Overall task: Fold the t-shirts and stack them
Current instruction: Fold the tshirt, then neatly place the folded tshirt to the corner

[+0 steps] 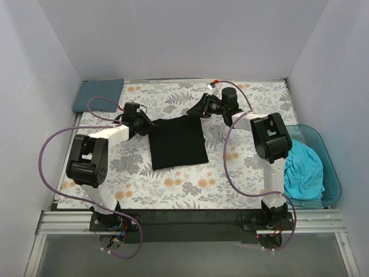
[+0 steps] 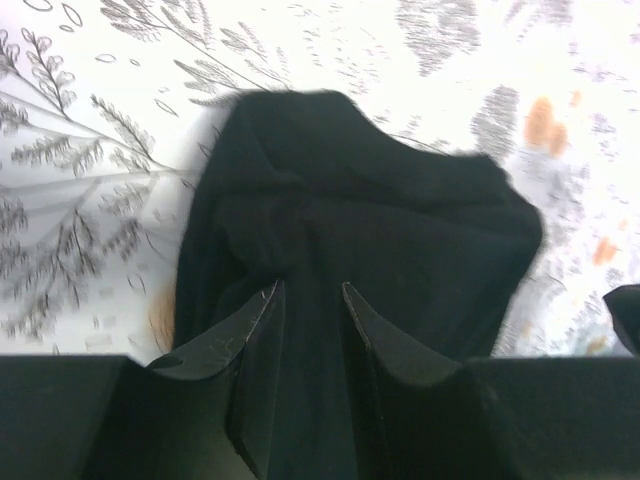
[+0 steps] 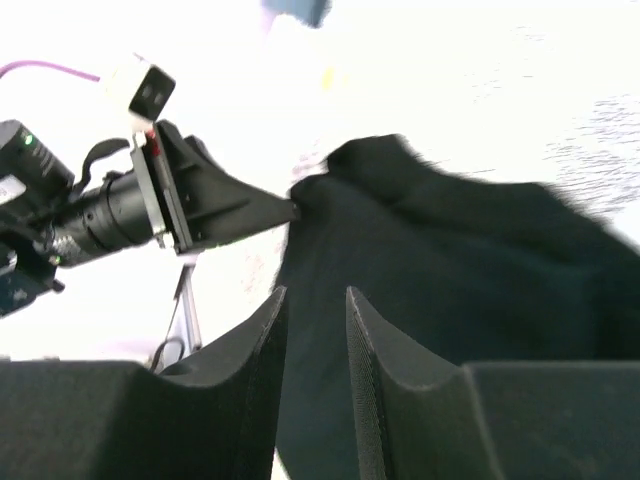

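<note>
A black t-shirt (image 1: 177,142) lies folded into a rectangle in the middle of the floral cloth. My left gripper (image 1: 150,125) sits at its far left corner. In the left wrist view its jaws (image 2: 311,285) stand a little apart over the bunched black cloth (image 2: 360,200), gripping nothing. My right gripper (image 1: 194,110) hovers at the shirt's far right corner, open (image 3: 316,290), with black cloth (image 3: 450,260) beneath it. A slate blue-grey t-shirt (image 1: 98,95) lies folded at the back left. The turquoise t-shirt (image 1: 304,167) is heaped in the tub.
The translucent teal tub (image 1: 332,173) stands off the table's right edge, beside the right arm. The floral table cloth (image 1: 138,173) covers the table. White walls close in the back and both sides. Purple cables loop from both arms.
</note>
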{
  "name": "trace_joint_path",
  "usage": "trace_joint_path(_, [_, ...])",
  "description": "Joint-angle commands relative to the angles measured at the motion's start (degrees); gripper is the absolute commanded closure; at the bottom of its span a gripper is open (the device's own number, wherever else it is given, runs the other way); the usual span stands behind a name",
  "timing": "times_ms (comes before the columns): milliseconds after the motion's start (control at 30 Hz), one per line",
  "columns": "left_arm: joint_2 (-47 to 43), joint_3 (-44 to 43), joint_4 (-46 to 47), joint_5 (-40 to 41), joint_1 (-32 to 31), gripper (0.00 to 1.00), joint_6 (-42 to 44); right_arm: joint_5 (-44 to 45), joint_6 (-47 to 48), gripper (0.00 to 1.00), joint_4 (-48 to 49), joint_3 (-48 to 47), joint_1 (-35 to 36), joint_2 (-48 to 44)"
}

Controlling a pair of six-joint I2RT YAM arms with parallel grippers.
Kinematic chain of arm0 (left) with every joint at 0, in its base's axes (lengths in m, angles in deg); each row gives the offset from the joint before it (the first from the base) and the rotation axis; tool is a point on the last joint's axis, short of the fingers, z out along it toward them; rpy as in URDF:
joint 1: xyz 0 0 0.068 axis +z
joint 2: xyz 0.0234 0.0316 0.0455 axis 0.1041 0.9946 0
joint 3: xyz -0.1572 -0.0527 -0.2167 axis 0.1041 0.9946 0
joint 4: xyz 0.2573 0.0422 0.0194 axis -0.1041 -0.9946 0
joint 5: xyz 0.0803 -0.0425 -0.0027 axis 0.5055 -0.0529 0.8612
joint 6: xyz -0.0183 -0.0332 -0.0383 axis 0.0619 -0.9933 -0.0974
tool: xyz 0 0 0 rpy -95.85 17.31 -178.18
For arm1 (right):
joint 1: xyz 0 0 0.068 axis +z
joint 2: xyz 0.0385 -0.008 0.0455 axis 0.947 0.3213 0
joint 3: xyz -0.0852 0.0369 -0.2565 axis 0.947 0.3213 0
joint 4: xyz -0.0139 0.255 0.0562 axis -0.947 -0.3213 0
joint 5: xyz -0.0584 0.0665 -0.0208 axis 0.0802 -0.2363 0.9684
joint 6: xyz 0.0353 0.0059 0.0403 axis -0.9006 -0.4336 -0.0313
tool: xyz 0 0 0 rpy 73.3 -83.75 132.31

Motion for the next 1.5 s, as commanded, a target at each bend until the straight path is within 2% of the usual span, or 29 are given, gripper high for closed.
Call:
trace_joint_path(0, [5.2, -4.6, 1.1, -0.9, 1.1, 0.71, 2.0, 3.5, -2.2, 0.68, 0.1, -5.3, -0.7, 5.8])
trace_joint_path(200, [12.1, -5.6, 2.6, -1.2, 2.3, 0.72, 0.5, 5.9, -4.0, 0.68, 0.1, -8.4, -3.0, 14.6])
trace_joint_path(433, [12.1, -1.8, 3.6, -1.7, 3.7, 0.72, -0.6, 10.2, -3.0, 0.68, 0.4, -1.2, -5.8, 14.4])
trace_joint_path(633, [6.8, -1.4, 3.4, -2.7, 4.0, 0.70, 1.2, 9.2, 0.0, 0.68, 0.0, -0.2, -6.3, 9.0])
trace_joint_path(833, [-3.1, -4.8, -4.1, 1.2, 4.0, 0.57, 7.7, 9.2, 8.1, 0.65, -4.3, 4.0, -6.2, -1.2])
trace_joint_path(933, [-10.3, -2.1, -5.5, 3.6, 4.0, 0.49, 9.9, 10.6, 14.6, 0.62, -10.1, 7.3, -5.8, -7.7])
trace_joint_path(967, [-12.0, -1.3, -6.6, 4.3, 4.0, 0.45, 10.4, 11.3, 16.6, 0.61, -14.6, 7.9, -5.5, -10.9])
trace_joint_path(1067, [-19.8, 3.4, -8.3, 6.0, 4.0, 0.37, 12.1, 15.6, 27.0, 0.57, -22.7, 9.4, -2.9, -16.7])
trace_joint_path(1100, [-21.6, 4.7, -8.8, 6.5, 4.0, 0.32, 12.2, 18.6, 29.4, 0.51, -28.4, 9.5, -0.8, -17.9])
trace_joint_path(1200, [-28.9, 9.5, -10.7, 8.0, 4.0, 0.22, 13.4, 25.6, 37.3, 0.45, -36.3, 10.6, 4.7, -22.1])
trace_joint_path(1367, [-40.0, 16.1, -15.1, 11.0, 4.1, 0.09, 12.4, 37.3, 45.5, 0.40, -43.0, 10.9, 16.1, -25.9])
trace_joint_path(1400, [-41.1, 17.0, -15.7, 11.6, 4.1, 0.07, 12.0, 40.4, 47.1, 0.39, -43.6, 10.5, 20.2, -25.9])
trace_joint_path(1467, [-42.9, 18.8, -17.7, 13.8, 4.1, 0.04, 10.4, 43.2, 49.2, 0.38, -44.8, 9.2, 23.7, -24.8])
